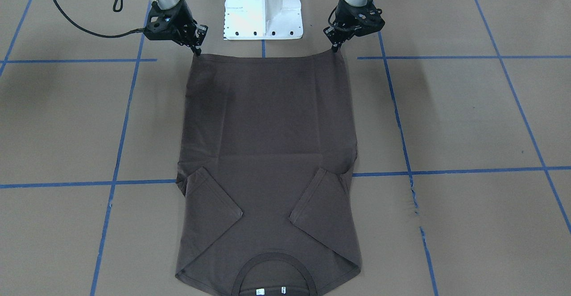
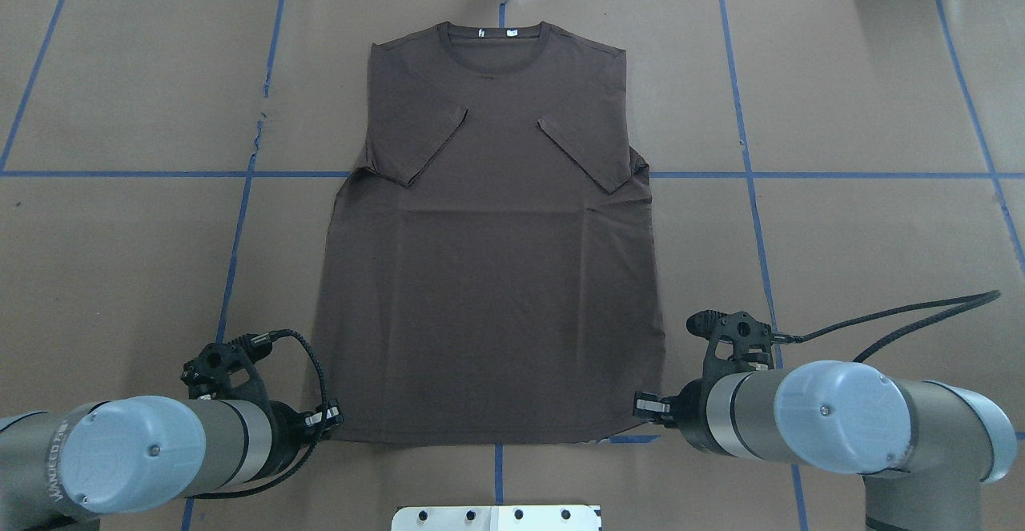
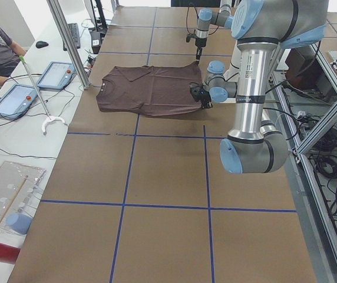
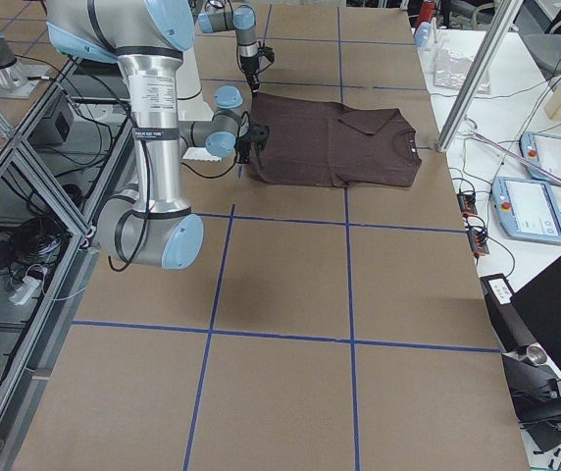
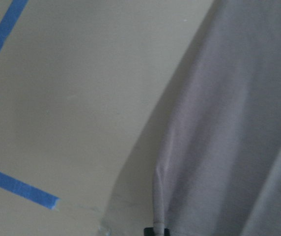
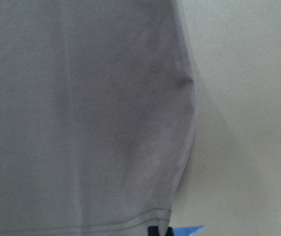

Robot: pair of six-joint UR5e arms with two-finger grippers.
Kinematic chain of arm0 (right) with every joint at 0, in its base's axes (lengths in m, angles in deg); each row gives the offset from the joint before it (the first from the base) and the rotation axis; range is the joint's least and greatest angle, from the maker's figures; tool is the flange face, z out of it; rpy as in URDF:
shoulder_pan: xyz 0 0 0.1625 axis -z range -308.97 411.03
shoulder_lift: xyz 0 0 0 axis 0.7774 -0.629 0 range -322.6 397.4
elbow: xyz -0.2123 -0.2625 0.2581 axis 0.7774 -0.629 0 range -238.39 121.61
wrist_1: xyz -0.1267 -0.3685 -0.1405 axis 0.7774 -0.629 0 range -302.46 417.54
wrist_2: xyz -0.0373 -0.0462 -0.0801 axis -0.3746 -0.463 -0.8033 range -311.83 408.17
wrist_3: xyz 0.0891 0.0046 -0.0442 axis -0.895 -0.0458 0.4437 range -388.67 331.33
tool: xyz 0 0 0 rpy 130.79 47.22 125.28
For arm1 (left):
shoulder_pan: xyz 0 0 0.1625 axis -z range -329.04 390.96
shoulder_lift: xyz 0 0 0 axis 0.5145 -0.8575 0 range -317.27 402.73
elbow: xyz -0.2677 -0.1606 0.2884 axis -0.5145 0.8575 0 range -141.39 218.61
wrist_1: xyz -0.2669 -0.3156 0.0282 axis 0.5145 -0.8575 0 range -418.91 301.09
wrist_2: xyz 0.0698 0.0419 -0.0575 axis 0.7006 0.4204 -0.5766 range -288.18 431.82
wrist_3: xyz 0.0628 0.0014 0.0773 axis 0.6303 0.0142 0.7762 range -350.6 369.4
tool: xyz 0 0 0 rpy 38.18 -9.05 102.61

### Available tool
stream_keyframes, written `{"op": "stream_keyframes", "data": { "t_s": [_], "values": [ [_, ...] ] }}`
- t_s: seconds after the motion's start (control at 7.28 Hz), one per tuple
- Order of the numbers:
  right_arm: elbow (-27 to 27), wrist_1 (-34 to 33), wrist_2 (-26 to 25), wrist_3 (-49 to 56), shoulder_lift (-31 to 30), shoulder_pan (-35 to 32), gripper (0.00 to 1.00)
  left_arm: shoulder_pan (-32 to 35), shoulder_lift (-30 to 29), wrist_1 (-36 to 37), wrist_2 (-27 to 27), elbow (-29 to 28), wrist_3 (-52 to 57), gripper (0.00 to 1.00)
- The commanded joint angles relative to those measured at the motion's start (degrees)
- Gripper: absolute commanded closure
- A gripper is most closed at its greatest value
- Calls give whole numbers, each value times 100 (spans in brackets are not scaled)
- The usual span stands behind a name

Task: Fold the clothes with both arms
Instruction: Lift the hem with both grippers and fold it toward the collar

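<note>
Between left fingers [image 1: 337,43] and right fingers [image 1: 195,46], each pinching a hem corner, the T-shirt [image 2: 488,275] lies flat on the surface [image 2: 841,235]; sleeves [image 2: 428,146] are folded in, the hem-to-collar fold seemingly remains to be done.

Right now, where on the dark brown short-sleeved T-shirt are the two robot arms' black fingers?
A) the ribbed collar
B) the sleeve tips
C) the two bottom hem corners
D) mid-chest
C: the left fingers and right fingers each grip a bottom hem corner of the dark brown short-sleeved T-shirt, at the end opposite its ribbed collar.
</note>
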Motion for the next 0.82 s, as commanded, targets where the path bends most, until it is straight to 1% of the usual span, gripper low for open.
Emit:
{"op": "stream_keyframes", "data": {
  "t_s": [0.0, 0.14, 0.27, 0.41, 0.55, 0.69],
  "values": [
    [653, -31, 347, -42, -398, 421, 100, -665, 4, 407, -130, 743, 153, 100],
    [943, -31, 750, -60, -600, 615, 100, -1113, 4, 451, -112, 964, 118, 100],
    [1085, -31, 763, -69, -697, 765, 100, -1274, 30, 477, -112, 1149, 118, 100],
    [1087, -23, 763, -60, -672, 671, 100, -1215, 135, 600, -138, 1298, 153, 100],
    [1000, -14, 780, 45, -655, 278, 100, -918, 205, 740, -208, 1439, 240, 100],
    [929, 12, 867, 646, -593, -135, 100, -359, 145, 750, -539, 1414, 380, 100]
  ]
}}
